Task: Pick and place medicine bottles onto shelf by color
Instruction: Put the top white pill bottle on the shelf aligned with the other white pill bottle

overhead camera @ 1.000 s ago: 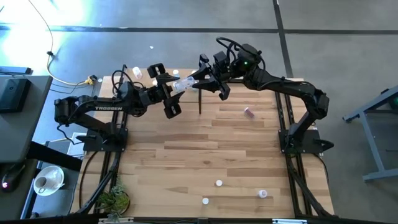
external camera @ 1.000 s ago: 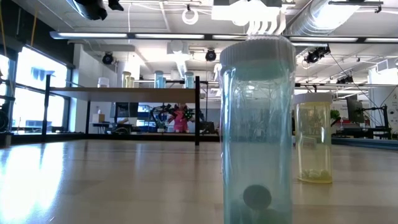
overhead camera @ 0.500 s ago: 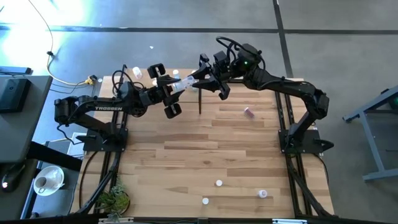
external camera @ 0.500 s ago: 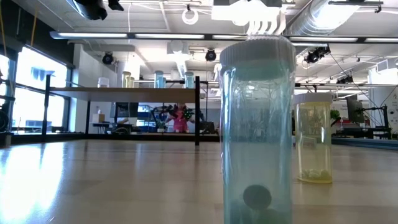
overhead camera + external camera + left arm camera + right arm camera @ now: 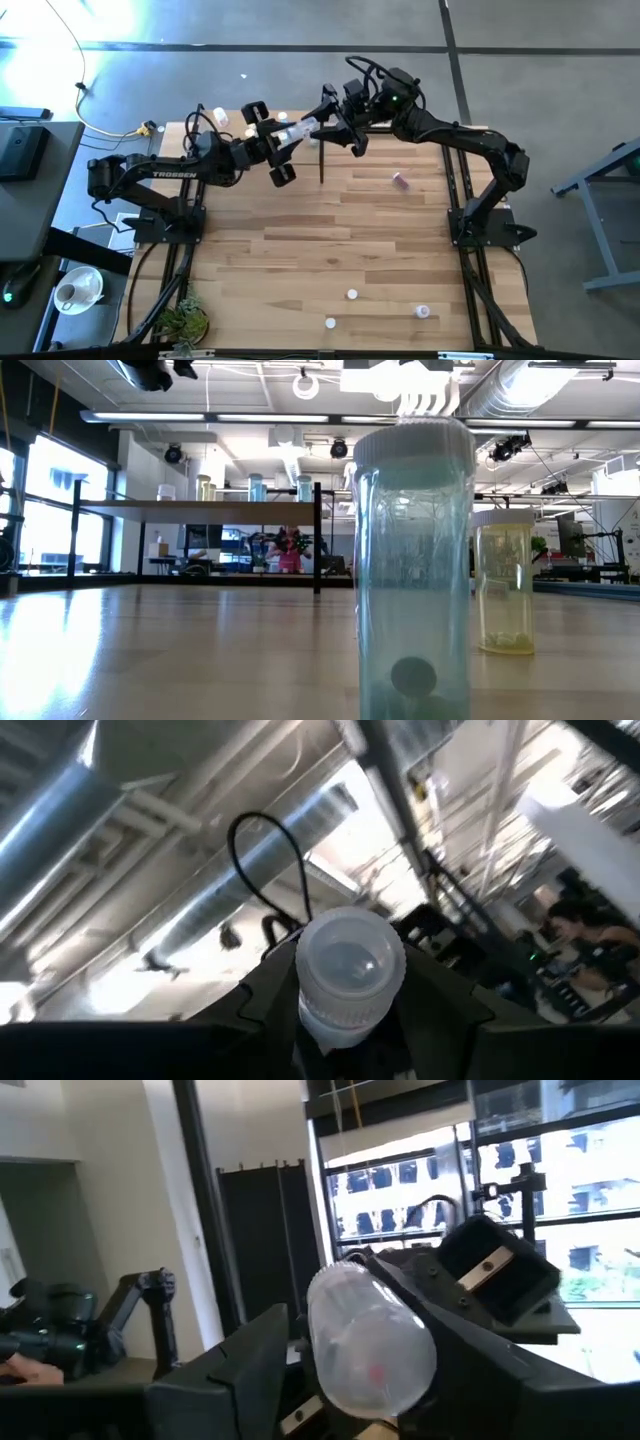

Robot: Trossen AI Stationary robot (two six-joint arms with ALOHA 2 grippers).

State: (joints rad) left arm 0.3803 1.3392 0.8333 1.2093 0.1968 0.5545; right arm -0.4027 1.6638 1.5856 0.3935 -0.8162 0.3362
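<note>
A clear, white-capped medicine bottle (image 5: 301, 131) hangs in the air between my two grippers, above the shelf at the table's far middle. My left gripper (image 5: 278, 146) reaches in from the left and is shut on its cap end. My right gripper (image 5: 327, 124) reaches in from the right and is opening around its base end. The shelf (image 5: 200, 506) stands on thin black posts (image 5: 321, 162) and carries several bottles (image 5: 255, 487) upright on its board. A light blue bottle (image 5: 412, 560) and a yellow bottle (image 5: 505, 581) stand upright on the table, close to the low camera. My left gripper has the bottle's cap end (image 5: 349, 963) between its two fingers, which lie along the bottle and slant upward from the table's left. The bottle is lifted clear. My right gripper has the bottle's base end (image 5: 375, 1352) between its two fingers (image 5: 470, 1348), coming from the table's right and lying along the bottle. The bottle is clear of shelf and table, slanting between the two grippers.
A pink bottle (image 5: 400, 180) lies on the table at the right. Three bottles (image 5: 352, 294) (image 5: 330, 323) (image 5: 422, 312) stand near the front edge. A small plant (image 5: 185, 322) sits at the near left corner. A person shows in the room beyond the table (image 5: 590, 935).
Both grippers, with the bottle between them, have drifted a little toward the table's far edge. The bottle stays in the air in the same slant.
</note>
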